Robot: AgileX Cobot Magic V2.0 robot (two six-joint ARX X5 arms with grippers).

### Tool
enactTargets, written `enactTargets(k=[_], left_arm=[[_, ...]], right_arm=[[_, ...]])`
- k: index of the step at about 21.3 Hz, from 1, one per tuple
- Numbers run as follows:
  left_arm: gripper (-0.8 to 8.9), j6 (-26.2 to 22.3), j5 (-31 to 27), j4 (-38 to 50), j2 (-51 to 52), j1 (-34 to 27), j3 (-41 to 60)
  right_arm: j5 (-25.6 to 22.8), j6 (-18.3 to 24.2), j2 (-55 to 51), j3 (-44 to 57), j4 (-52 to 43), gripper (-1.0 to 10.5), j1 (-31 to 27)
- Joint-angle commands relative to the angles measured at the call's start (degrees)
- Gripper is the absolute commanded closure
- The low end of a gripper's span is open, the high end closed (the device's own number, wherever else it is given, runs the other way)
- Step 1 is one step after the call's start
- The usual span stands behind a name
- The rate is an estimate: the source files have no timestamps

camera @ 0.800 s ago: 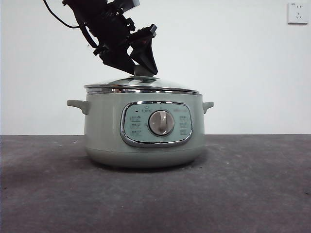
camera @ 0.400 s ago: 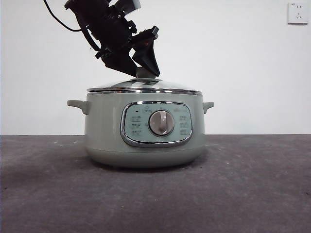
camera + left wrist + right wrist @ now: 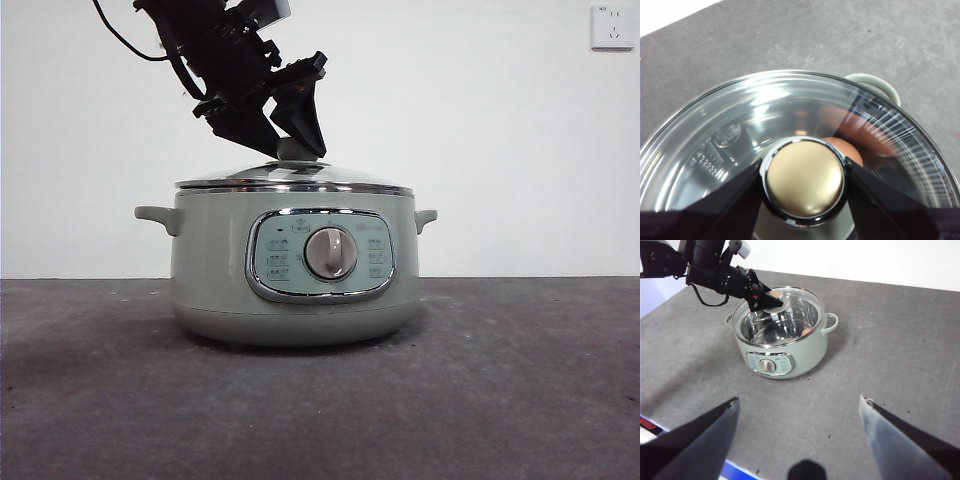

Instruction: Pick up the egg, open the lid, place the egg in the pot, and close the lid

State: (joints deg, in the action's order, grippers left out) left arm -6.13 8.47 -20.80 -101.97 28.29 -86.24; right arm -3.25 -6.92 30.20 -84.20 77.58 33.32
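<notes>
My right pincer [image 3: 800, 440] hangs high over the counter's [image 3: 880, 370] near edge, spread wide and holding nothing. Farther in, toward the middle of the counter, the pot [image 3: 295, 265] stands with the lid [image 3: 293, 178] seated on its rim, and my left pincer [image 3: 804, 180] is closed on the lid's knob [image 3: 804, 177], one jaw pressed against each side. Through the glass I see the egg [image 3: 845, 149] lying inside the pot.
</notes>
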Motion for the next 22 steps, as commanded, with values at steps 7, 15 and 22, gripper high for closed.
enactTargets(k=[7,15,22], left_arm=[[4.47,0.0,-0.4,-3.2,-0.8,-0.6,1.1],[3.98,0.0,-0.6,-2.8,0.0,-0.9,-0.5],[3.98,0.0,-0.6,-7.5,7.7,-0.9,-2.9]], right_arm=[[-0.3,-0.6,-0.2,0.3,1.4,5.4,0.0],[-0.9,-0.6,-0.2,0.8,1.4,5.4,0.0],[-1.7,-0.5,-0.2,0.9,1.4,5.4,0.0]])
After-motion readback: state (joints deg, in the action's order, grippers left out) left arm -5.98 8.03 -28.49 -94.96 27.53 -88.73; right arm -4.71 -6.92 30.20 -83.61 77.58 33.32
